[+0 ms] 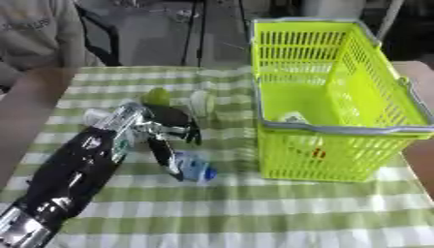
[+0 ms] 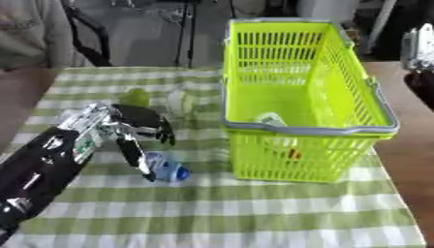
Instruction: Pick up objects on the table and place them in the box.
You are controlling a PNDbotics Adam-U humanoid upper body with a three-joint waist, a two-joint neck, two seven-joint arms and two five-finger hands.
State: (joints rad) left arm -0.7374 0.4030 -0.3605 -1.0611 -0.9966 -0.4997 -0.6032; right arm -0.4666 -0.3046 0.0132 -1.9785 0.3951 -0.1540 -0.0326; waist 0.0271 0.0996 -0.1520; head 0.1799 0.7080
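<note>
My left arm comes in from the lower left, and my left hand (image 1: 169, 125) hangs over the checked cloth to the left of the basket. Its fingers (image 1: 192, 134) are bent downward and enclose nothing; one long digit (image 1: 164, 156) reaches down beside a small clear bottle with a blue cap (image 1: 196, 169), which lies on the cloth. A round green object (image 1: 157, 96) and a clear upright container (image 1: 202, 102) stand just beyond the hand. The yellow-green basket (image 1: 339, 128) with a grey rim stands at the right. It holds a small white item (image 1: 293, 117) and something red (image 1: 318, 153).
A green-and-white checked cloth (image 1: 254, 213) covers the table; brown table edges show at left and right. A small white thing (image 1: 95, 116) lies by my left wrist. A person in a grey top sits at the far left corner.
</note>
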